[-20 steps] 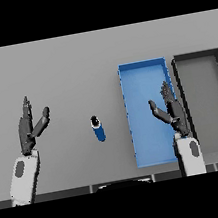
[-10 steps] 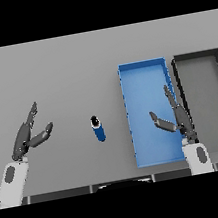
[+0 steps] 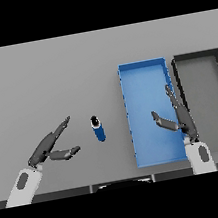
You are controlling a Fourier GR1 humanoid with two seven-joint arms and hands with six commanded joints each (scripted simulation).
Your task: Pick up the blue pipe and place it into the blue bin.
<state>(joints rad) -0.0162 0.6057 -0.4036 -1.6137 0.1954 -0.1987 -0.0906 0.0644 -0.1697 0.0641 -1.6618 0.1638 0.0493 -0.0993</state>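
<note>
Blue pipe [image 3: 98, 128] standing upright on the grey bench [image 3: 50, 80], well left of the blue bin [image 3: 143, 74] and apart from it. Short cylinder, dark end on top, long axis upright.

Left hand [image 3: 51, 147] moving right toward the pipe, low at the left, fingers straight and spread wide from the thumb, holding nothing. Fingertips pointing right and far, toward the pipe; thumb pointing right. Pipe just to the right of those fingertips, near but not touching.

Right hand [image 3: 177, 117] hovering over the right wall of the blue bin, fingers straight and pointing far, thumb out to the left, also wide and empty. Farther from the pipe, with the bin's width between.

Dark grey bin [image 3: 196, 57] standing just right of the blue one, nearly side by side.

Left hand judged the nearer one and the better placed: a short reach to the right, then closing across the pipe's narrow width, since the long axis stands roughly crosswise to the reach. Pick-up not yet made; carry to the right across open bench to the bin yet to come.
</note>
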